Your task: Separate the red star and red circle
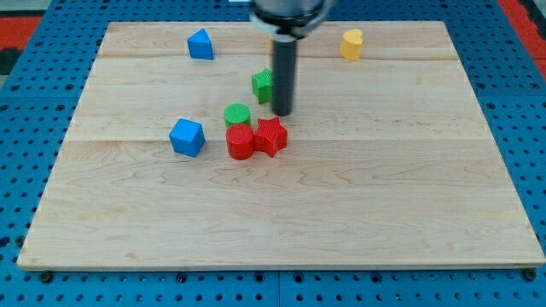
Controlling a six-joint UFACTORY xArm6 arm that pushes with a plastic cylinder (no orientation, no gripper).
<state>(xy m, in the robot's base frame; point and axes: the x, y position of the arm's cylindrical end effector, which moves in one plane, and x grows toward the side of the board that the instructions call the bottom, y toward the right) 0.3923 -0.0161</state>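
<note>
Just above touching red star point(271, 136), red circle point(241, 141): my tip point(281, 113).

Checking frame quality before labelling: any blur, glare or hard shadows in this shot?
Camera view: lighting even and soft, no glare on the wooden board. Blocks sharp; red circle and red star show crisp edges and only faint shadows. The arm's head at the view's top is blurred and cropped; my tip is dark but distinct.

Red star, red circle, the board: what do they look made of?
Red star and red circle: probably plastic, matte, with fine ridged lines suggesting 3D printing. Board: light wood, smooth finish, visible grain and plank seams.
</note>
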